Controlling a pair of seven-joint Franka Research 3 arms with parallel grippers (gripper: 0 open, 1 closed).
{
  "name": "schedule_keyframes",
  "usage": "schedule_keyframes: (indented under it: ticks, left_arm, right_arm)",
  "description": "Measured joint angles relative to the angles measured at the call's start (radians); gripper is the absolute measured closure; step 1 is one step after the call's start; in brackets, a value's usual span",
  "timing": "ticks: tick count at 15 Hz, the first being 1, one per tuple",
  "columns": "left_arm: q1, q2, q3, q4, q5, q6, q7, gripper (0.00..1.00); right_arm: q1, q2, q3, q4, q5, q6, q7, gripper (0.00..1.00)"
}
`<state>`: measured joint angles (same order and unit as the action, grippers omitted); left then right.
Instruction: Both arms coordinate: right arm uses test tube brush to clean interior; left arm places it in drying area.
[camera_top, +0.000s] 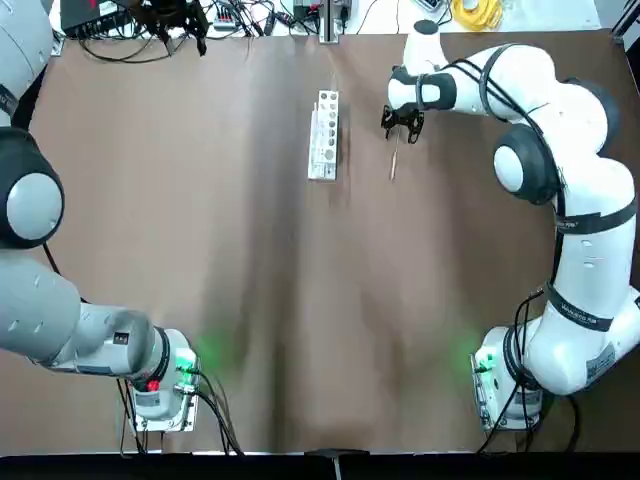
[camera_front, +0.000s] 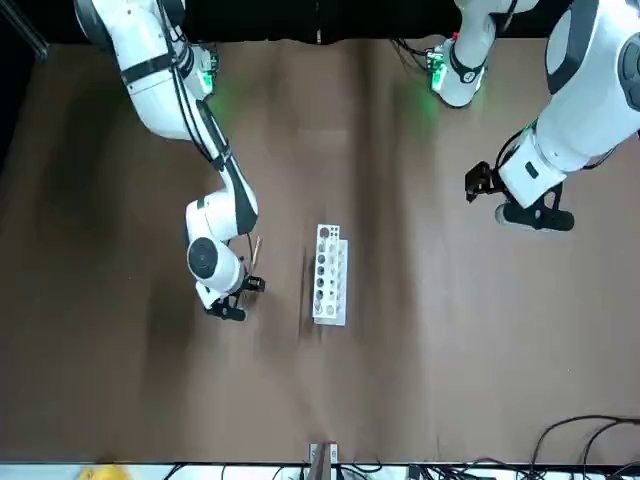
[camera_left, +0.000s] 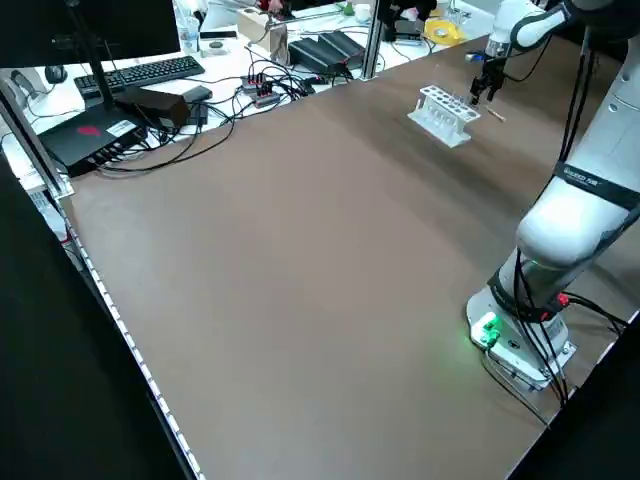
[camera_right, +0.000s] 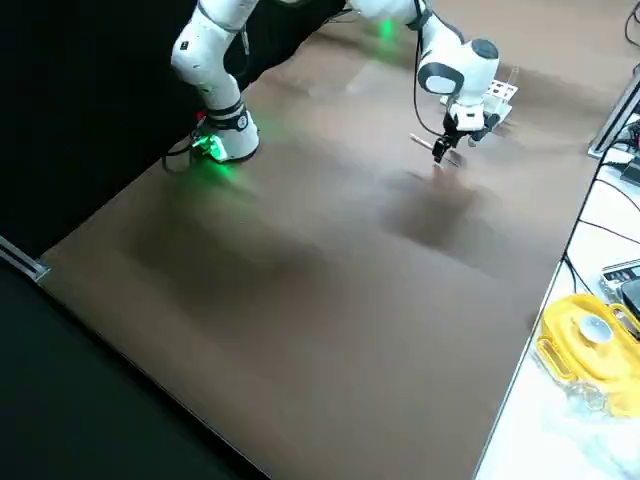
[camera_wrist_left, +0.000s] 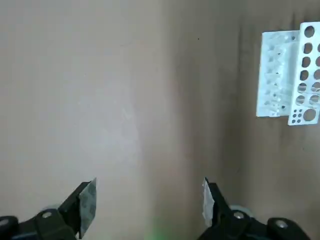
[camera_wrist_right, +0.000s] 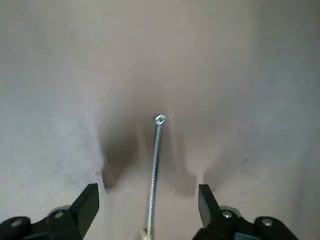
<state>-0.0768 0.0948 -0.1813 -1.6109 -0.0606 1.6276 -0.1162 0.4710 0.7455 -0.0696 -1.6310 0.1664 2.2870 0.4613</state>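
The test tube brush (camera_top: 394, 162) is a thin straw-coloured stick lying flat on the brown table, just right of the drying area (camera_top: 324, 140), a white rack with round holes. My right gripper (camera_top: 403, 124) hovers low over the brush's far end. It is open, and in the right wrist view the brush (camera_wrist_right: 156, 150) lies on the table between its fingers (camera_wrist_right: 90, 202), untouched, wire loop end pointing away. My left gripper (camera_wrist_left: 150, 192) is open and empty, held high over the table's left side, with the rack (camera_wrist_left: 290, 75) off to one side.
Cables and power strips (camera_top: 180, 20) line the far table edge, with a yellow object (camera_top: 477, 12) beyond it. A keyboard (camera_left: 150, 70) and boxes sit on a side desk. Both arm bases glow green at the near edge (camera_top: 180, 365).
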Motion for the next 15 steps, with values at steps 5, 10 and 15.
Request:
schedule_keyframes:
  ticks: [5,10,15]
  left_arm:
    - [0.008,-0.002,-0.011,0.017,0.000,0.000,0.001,0.00]
    - [0.018,-0.002,-0.011,0.017,0.000,0.000,0.005,0.00]
    - [0.014,-0.002,-0.013,0.017,0.000,0.000,0.006,0.00]
  right_arm:
    - [0.008,0.005,-0.004,0.001,0.001,0.000,0.005,0.34]
    - [0.007,0.004,-0.008,0.007,0.004,-0.003,0.006,0.64]
    - [0.006,0.002,-0.013,0.008,0.004,-0.007,0.007,0.82]
